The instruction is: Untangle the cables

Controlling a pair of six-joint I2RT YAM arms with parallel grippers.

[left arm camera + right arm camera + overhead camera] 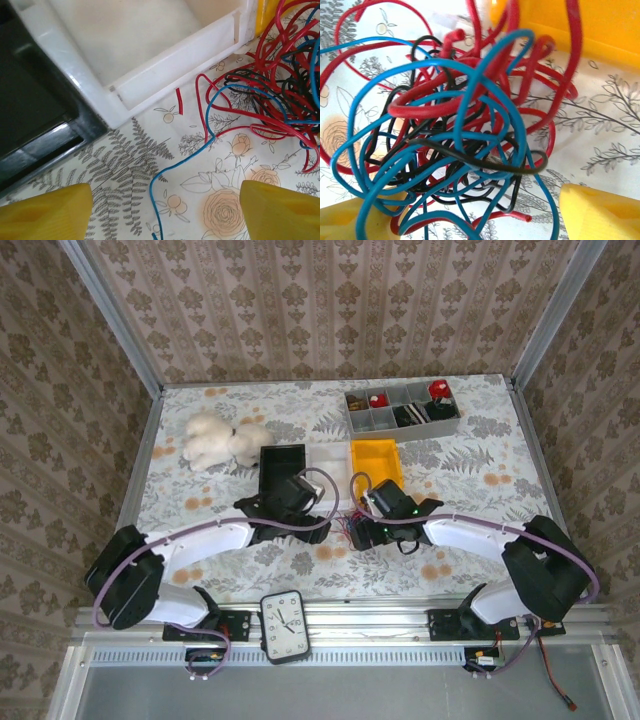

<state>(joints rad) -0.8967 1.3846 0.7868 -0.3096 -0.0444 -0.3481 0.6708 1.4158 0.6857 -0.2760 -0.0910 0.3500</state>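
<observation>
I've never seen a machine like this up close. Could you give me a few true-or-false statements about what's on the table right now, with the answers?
1. The cables form one tangled bunch of red, blue and dark wires. True.
2. The tangle lies inside the yellow bin. False: it lies on the table, just in front of that bin.
3. The left fingers are pinched shut on a wire. False: they stand wide apart, with a loose blue wire on the table between them.
4. A white plush toy sits on the far left part of the table. True.
5. The clock stands against the far wall. False: it lies at the near edge.
</observation>
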